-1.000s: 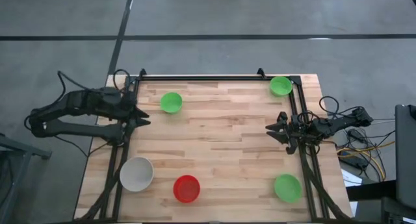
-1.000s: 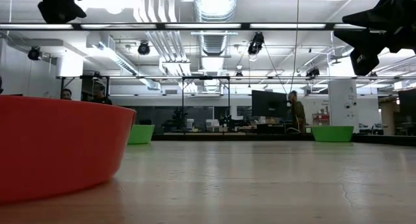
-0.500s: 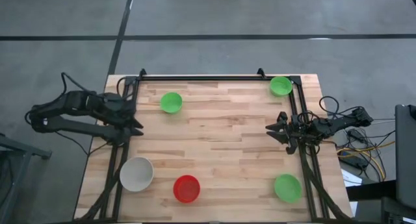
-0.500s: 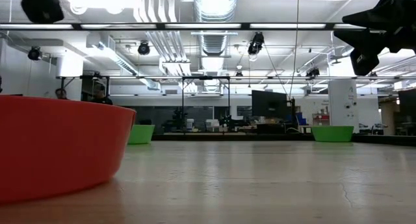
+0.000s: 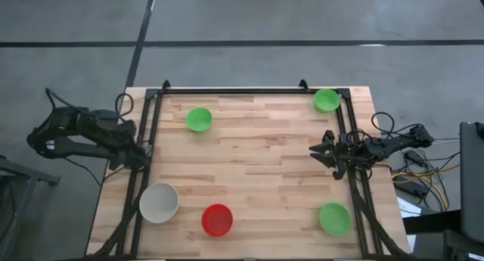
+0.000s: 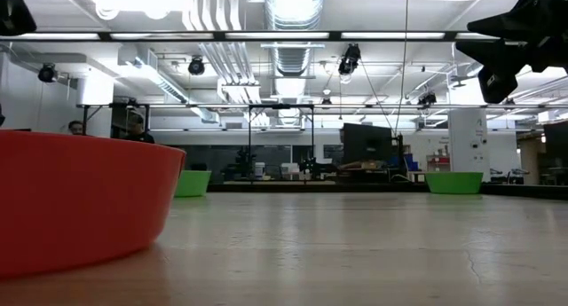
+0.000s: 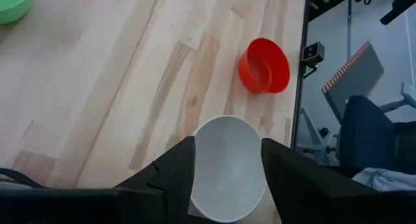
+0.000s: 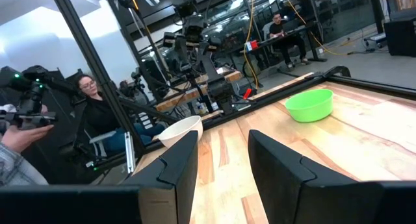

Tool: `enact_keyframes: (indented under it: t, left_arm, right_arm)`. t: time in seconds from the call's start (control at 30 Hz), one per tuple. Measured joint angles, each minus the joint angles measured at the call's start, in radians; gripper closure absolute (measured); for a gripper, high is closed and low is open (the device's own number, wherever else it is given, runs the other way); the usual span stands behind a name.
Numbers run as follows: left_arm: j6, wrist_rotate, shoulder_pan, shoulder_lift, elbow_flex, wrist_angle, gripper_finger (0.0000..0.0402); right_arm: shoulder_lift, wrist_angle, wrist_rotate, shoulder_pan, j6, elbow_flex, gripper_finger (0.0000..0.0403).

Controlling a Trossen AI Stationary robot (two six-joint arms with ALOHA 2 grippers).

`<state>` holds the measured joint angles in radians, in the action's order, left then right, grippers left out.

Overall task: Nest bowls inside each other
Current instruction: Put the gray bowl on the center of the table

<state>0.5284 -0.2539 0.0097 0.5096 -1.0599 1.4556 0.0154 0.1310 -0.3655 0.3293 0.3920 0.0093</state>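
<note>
Five bowls rest on their bases, apart, on the wooden table. The off-white bowl (image 5: 159, 203) and the red bowl (image 5: 217, 219) are at the near left. One green bowl (image 5: 199, 119) is at the far left, another (image 5: 327, 100) at the far right, a third (image 5: 333, 218) at the near right. My left gripper (image 5: 141, 150) hangs open over the table's left edge, tipped down. In its wrist view the off-white bowl (image 7: 227, 172) shows between its fingers, farther off. My right gripper (image 5: 314, 150) waits open at the right edge, pointing level.
A black frame (image 5: 249, 91) runs round the table, with rails along the left (image 5: 140, 200) and right (image 5: 355, 193) sides. Cables (image 5: 416, 178) lie past the right edge. A seated person (image 8: 97, 113) shows in the room beyond. The table's middle is bare wood.
My left gripper has drawn back toward the table's left edge, from over the wood to over the left rail, and has tipped further down. Its fingers stay open. The right arm and the bowls have kept still.
</note>
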Motion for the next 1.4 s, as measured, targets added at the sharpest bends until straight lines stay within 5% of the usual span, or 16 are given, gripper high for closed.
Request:
enact_keyframes:
  t: [0.67, 1.03, 1.4]
  left_arm:
    - [0.028, -0.110, 0.000, -0.025, 0.232, -0.190, 0.0220]
    - [0.046, -0.083, 0.000, 0.054, 0.113, -0.048, 0.0220]
    - [-0.083, -0.108, 0.000, 0.285, 0.072, -0.057, 0.0220]
  right_arm:
    - [0.000, 0.000, 0.000, 0.000, 0.000, 0.000, 0.0271]
    - [0.000, 0.000, 0.000, 0.000, 0.000, 0.000, 0.0271]
    - [0.000, 0.000, 0.000, 0.000, 0.000, 0.000, 0.0271]
